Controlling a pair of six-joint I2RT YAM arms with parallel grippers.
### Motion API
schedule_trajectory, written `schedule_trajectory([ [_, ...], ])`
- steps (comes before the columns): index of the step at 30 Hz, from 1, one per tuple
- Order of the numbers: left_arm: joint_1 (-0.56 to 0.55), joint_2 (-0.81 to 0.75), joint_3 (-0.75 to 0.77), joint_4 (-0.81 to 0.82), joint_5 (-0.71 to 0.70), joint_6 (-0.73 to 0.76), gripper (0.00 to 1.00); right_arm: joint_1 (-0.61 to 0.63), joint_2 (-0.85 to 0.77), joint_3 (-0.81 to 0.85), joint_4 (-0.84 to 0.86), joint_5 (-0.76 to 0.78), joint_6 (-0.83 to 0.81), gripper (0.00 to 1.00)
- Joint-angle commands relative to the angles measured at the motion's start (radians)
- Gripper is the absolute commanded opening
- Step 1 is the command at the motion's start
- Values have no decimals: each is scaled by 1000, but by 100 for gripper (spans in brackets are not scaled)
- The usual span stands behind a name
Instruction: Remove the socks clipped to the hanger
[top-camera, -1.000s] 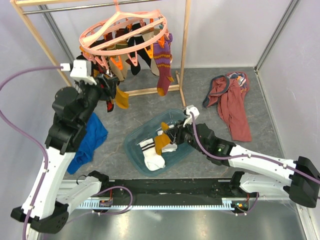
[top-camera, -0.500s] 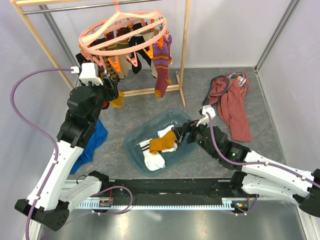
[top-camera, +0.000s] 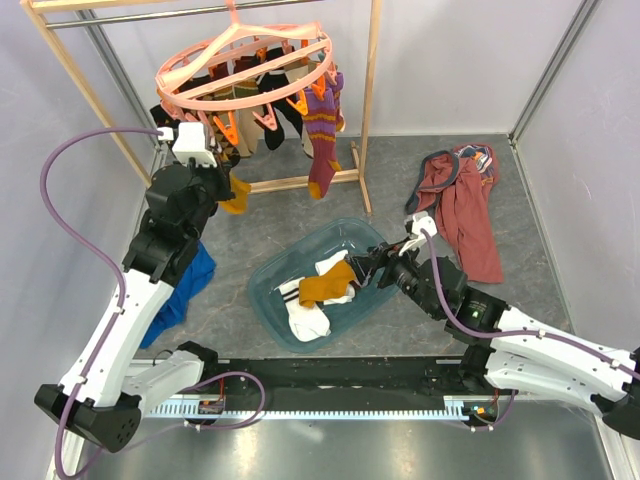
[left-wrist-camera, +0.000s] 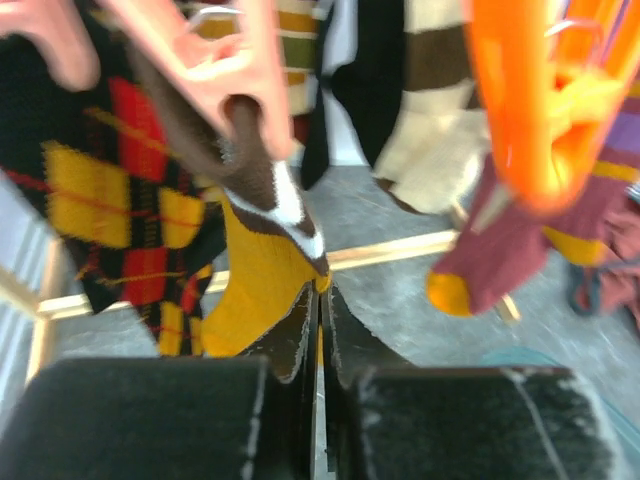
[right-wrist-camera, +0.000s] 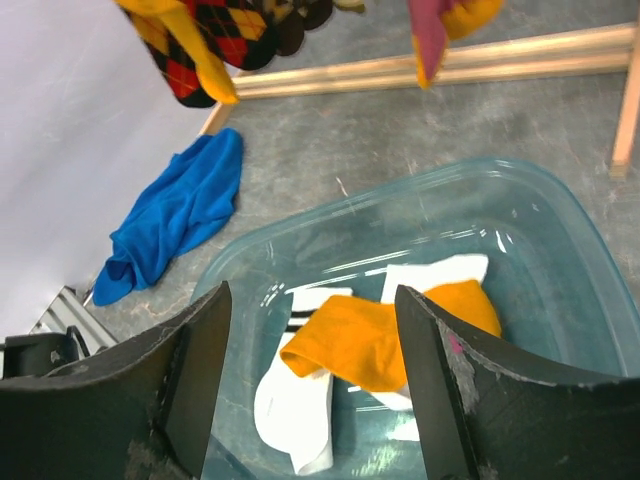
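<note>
Hanger: I see the salmon-pink ring hanger (top-camera: 245, 62) hanging inside the wooden rack frame (top-camera: 372, 90) at the far left of the table, with socks dangling from its clips.
Left gripper: the left gripper (left-wrist-camera: 320, 310) is raised just below the ring. Its jaws are almost together, with only a thin slit between them and a yellow sliver in that slit.
Left grip: my wrist view is blurred, but the jaws appear to pinch the side edge of the hanging mustard sock (left-wrist-camera: 255, 290).
Hanging mustard sock: its brown and white cuff sits in a pink clip (left-wrist-camera: 250, 70).
Neighbouring socks: a black, red and yellow argyle sock (left-wrist-camera: 110, 180) hangs just beside it, and a purple striped sock (top-camera: 322, 130) hangs at the ring's right side.
Right gripper: the right gripper (right-wrist-camera: 315, 400) is spread wide and holds nothing, hovering over the clear blue tub (top-camera: 262, 275).
Tub contents: a loose mustard sock (right-wrist-camera: 370, 335) lies across a white sock with black stripes (right-wrist-camera: 295, 405).
Table: a blue cloth (top-camera: 180, 285) lies left of the tub and a maroon garment (top-camera: 465, 210) lies at the far right.
</note>
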Motion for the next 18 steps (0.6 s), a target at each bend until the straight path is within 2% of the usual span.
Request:
schedule_trajectory([
  [1,1,-33,64,-36,131,-47,2,4,12,14,127,-65,-95,73],
  [4,1,-52,74,-56,211,-70,2,4,64,60,176,-94,-185,73],
  [7,0,-65,73,-62,286,-95,2,4,119,94,293,-149,-291,74],
  [8,1,-67,74,-62,297,-98,2,4,134,102,374,-182,-321,74],
  [11,0,-75,88,-81,317,-114,2,4,226,181,469,-254,-434,75],
  [14,1,-82,100,-90,340,-123,2,4,369,325,493,-304,-532,79],
  [18,3,-64,136,-108,380,-132,2,4,505,436,540,-339,-640,84],
])
